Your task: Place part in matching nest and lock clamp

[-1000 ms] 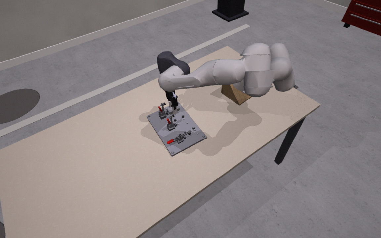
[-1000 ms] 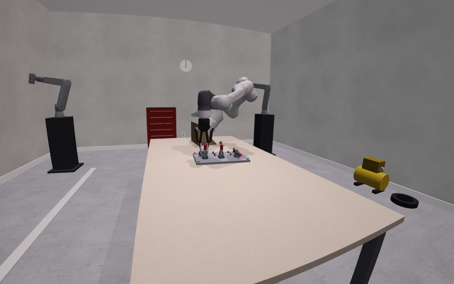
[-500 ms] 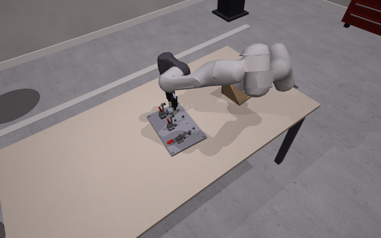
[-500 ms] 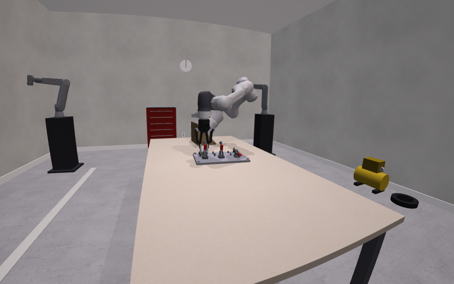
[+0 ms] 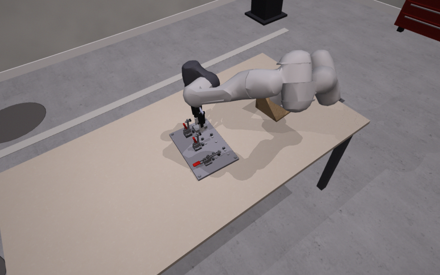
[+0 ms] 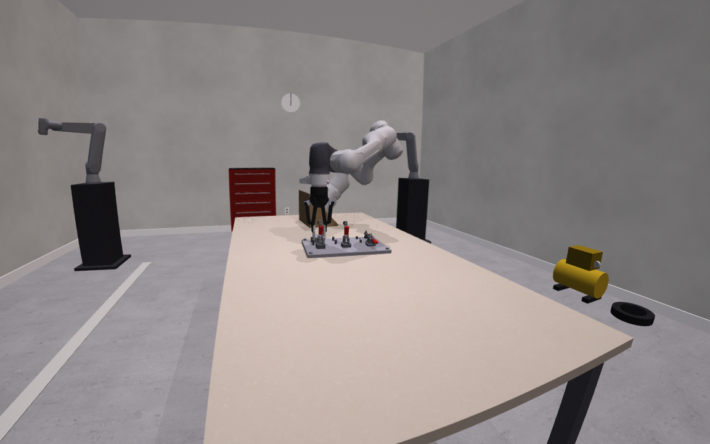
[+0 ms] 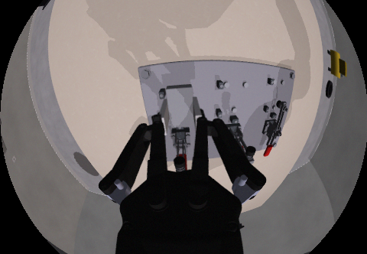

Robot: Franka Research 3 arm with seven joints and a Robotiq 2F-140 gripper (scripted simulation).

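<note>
My gripper [image 5: 199,123] [image 6: 318,232] [image 7: 180,105] points down and is shut on the long sides of a grey rectangular part [image 7: 180,102]. The part is low over the end nest of the fixture plate [image 5: 199,171] [image 6: 333,251] [image 7: 206,72], its long axis toward that nest's clamp [image 5: 187,132] [image 7: 180,136]. This clamp stands open, bar raised. The middle clamp [image 5: 197,146] [image 7: 234,128] also stands open. The far clamp [image 5: 208,160] [image 7: 271,128] has its bar down and red handle laid outward. The nest's rest pads are hidden; contact with pads and stop block cannot be told.
A side block [image 7: 162,93] stands close beside the part. Pads and small blocks of the other nests rise from the plate. The raised middle bar is near one finger in the wrist view. A brown wedge [image 5: 272,112] stands on the table [image 5: 112,191] near the arm's base.
</note>
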